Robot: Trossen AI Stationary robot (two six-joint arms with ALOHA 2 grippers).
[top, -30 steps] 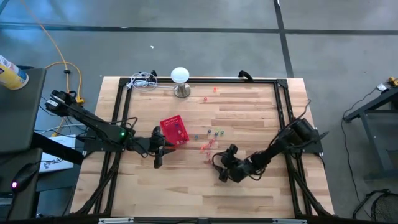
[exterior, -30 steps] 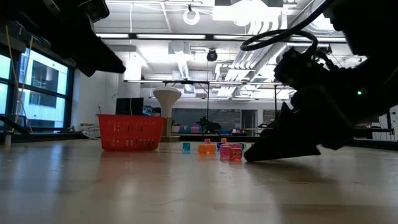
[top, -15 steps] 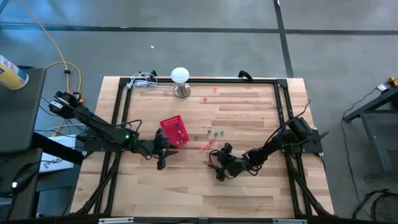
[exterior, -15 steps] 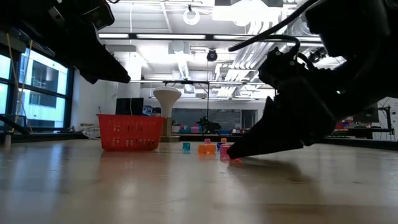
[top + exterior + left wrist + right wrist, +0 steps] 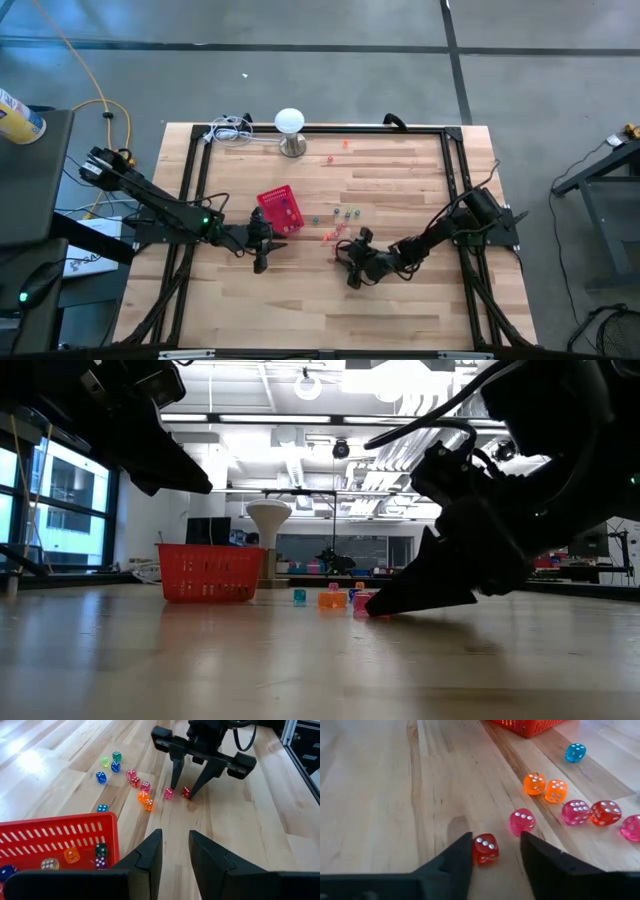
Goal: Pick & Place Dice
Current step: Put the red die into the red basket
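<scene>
Tiny dice [image 5: 145, 795] in red, pink, orange, blue and green lie loose on the wooden table to the right of a small red mesh basket [image 5: 281, 210], which holds a few more dice [image 5: 72, 855]. My right gripper [image 5: 492, 847] is open and low at the table, its fingers on either side of one red die [image 5: 485, 848]; a pink die [image 5: 522, 821] lies just beyond. From across the table the left wrist view shows this gripper [image 5: 182, 790] too. My left gripper [image 5: 175, 845] hovers at the basket's near left corner, fingers narrowly open, holding nothing. My right gripper's fingers come slanting down from the table's right side and stand on either side of the red die [image 5: 485, 848], which rests on the table. The die lies right beside one finger [image 5: 462, 851]; whether they touch, I cannot tell.
A white dome-topped stand [image 5: 289, 125] and coiled cables [image 5: 232, 130] sit at the far edge, with two stray dice [image 5: 338, 150] near them. Black frame rails [image 5: 455, 170] run along the table's sides. Bare wood lies toward the near edge.
My right gripper has moved slightly toward the table's left, staying low at the table, its fingertips reaching the nearest red die in the cluster. My left gripper has shifted a little toward the right, staying above the table beside the basket.
</scene>
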